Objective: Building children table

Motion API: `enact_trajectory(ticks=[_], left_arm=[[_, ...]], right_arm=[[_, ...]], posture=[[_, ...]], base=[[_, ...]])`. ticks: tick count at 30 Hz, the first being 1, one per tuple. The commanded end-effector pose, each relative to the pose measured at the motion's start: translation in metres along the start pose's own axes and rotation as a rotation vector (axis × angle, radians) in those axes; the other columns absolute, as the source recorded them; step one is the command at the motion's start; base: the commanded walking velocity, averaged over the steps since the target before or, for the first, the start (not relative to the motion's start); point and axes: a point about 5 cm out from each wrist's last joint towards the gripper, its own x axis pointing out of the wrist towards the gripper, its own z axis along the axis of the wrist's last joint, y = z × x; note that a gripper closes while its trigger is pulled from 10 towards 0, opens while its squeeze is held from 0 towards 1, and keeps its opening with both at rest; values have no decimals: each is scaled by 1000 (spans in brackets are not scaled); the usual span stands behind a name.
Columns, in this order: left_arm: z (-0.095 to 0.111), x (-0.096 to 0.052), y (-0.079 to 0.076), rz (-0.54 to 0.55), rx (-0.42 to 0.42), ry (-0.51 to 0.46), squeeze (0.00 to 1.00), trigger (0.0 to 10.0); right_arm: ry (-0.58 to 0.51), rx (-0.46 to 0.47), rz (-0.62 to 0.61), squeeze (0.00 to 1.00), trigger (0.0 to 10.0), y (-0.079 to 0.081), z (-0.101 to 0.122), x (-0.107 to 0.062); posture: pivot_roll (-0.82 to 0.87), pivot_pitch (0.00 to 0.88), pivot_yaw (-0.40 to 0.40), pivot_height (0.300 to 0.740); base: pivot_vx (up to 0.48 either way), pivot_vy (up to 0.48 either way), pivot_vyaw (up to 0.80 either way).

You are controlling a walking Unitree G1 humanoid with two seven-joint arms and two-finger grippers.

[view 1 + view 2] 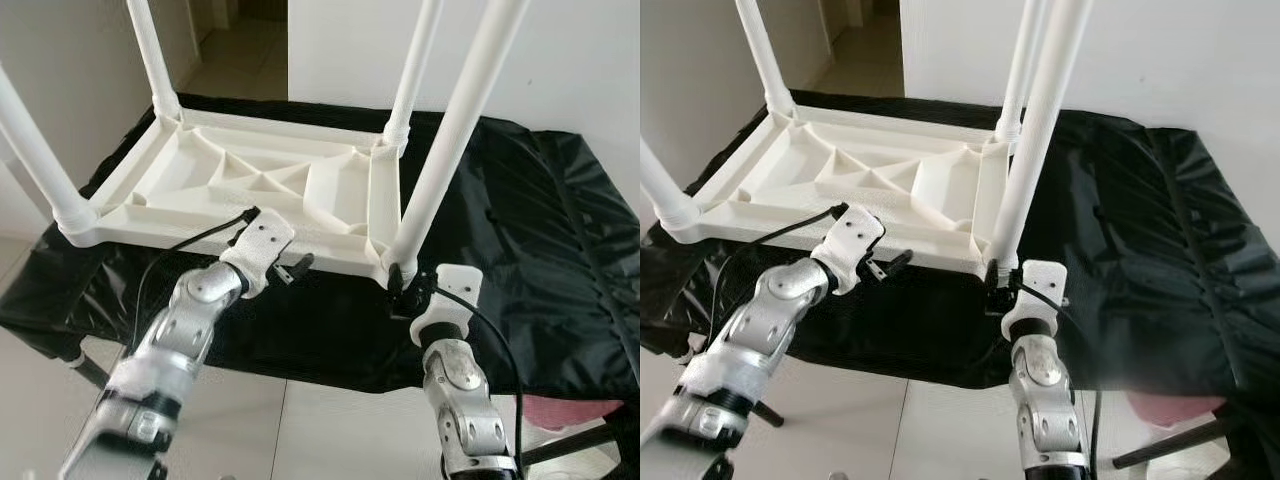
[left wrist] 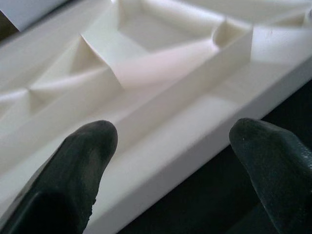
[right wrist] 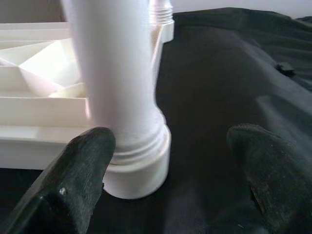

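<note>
A white plastic children's table (image 1: 250,180) lies upside down on a black-covered surface (image 1: 520,220), its ribbed underside up and its legs standing upward. My left gripper (image 1: 296,268) hovers at the table's front rim, open; in the left wrist view its fingertips (image 2: 73,180) straddle the rim (image 2: 195,122) with nothing held. My right gripper (image 1: 400,285) is open just in front of the base of the front right leg (image 1: 455,130). In the right wrist view that leg (image 3: 114,73) and its threaded collar (image 3: 141,165) stand close to one fingertip (image 3: 78,180), untouched as far as I can tell.
The black sheet drapes over the front edge, with tiled floor (image 1: 250,430) below. A pink object (image 1: 575,410) sits low at the right beside a dark stand leg. A white wall (image 1: 560,60) is behind, and a doorway (image 1: 240,40) opens at the back left.
</note>
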Motion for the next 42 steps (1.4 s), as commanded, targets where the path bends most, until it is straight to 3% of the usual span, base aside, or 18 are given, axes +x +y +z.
enact_trajectory(ticks=[1,8,11,17,20,27,34,38,42], left_arm=[[-17,2,14,132,-10,98,0,10000],[-26,5,23,86,-31,152,0,10000],[-35,4,37,87,-22,211,0,10000],[-39,4,49,64,21,265,0,10000],[-40,3,49,-11,77,289,0,10000],[-46,0,43,-211,93,329,0,10000],[-43,1,40,-281,91,305,0,10000],[-37,3,39,-367,23,288,0,10000],[-33,6,42,-349,13,302,0,10000]], right_arm=[[-4,2,-15,0,10000,-1,2,-1],[-1,19,-13,0,10000,4,1,-2],[-2,24,-5,0,10000,7,2,0],[0,23,-6,0,10000,6,2,1],[2,22,-5,0,10000,6,2,0],[19,6,-12,0,10000,3,-1,-5],[35,-6,-20,0,10000,-1,-3,-10],[43,-15,-26,0,10000,-3,-4,-13],[50,-19,-25,0,10000,-2,-4,-17]], posture=[[-53,82,18,740],[-55,75,32,740],[-55,70,40,740],[-54,74,41,740],[-56,80,45,740],[-66,102,55,740],[-78,131,65,740],[-81,158,69,740],[-92,179,74,740]], base=[[0,0,0],[0,0,0],[0,0,0],[0,0,0],[0,0,0],[0,0,0],[0,0,0],[0,0,0],[0,0,0]])
